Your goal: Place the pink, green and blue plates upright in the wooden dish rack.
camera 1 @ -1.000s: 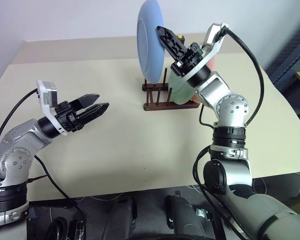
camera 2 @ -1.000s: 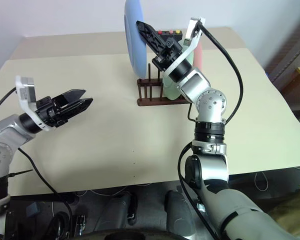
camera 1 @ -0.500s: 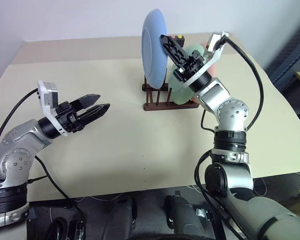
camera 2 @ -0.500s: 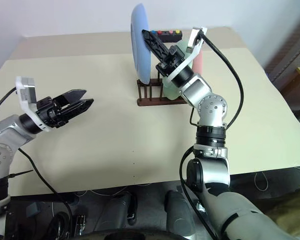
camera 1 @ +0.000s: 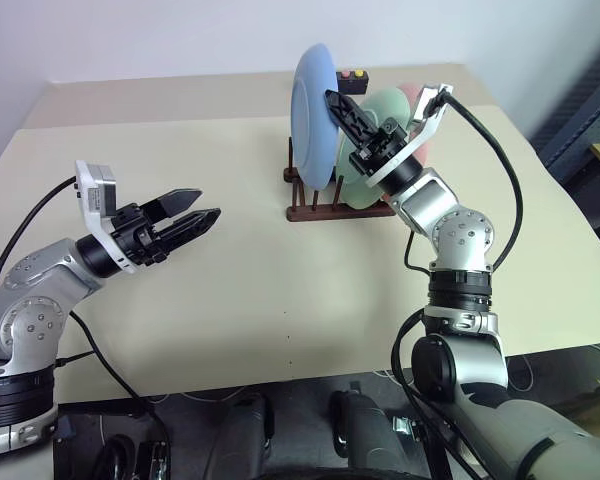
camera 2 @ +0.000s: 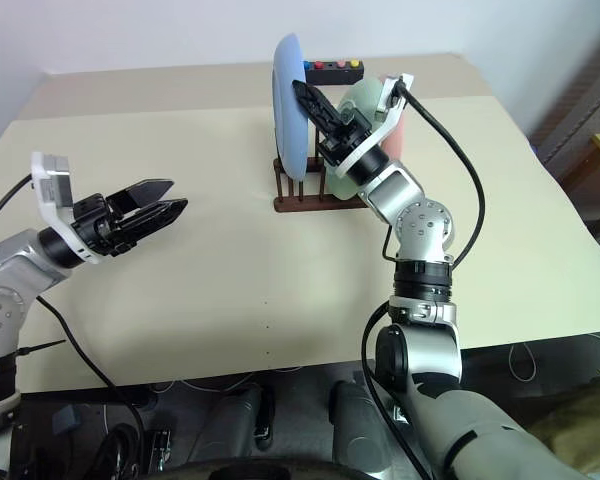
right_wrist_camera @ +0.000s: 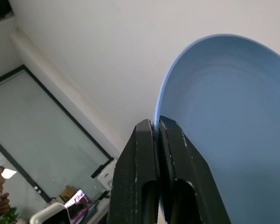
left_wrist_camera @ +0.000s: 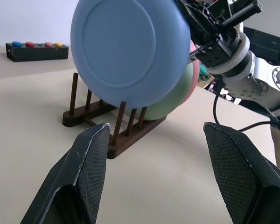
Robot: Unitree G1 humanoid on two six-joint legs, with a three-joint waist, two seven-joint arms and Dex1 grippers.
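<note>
The blue plate (camera 1: 316, 116), pinched upright at its rim by the right tool (camera 1: 342, 106), has come down over the last second and now hangs just above the free left slot of the wooden dish rack (camera 1: 332, 199), where the green plate (camera 1: 376, 150) and pink plate (camera 2: 394, 125) already stand; I judge only the last lowering remains. The left tool (camera 1: 187, 218) waits wide and empty, well apart over the bare beige tabletop (camera 1: 280, 290). A black button box (camera 2: 330, 68) sits by the far edge, below a plain white wall.
</note>
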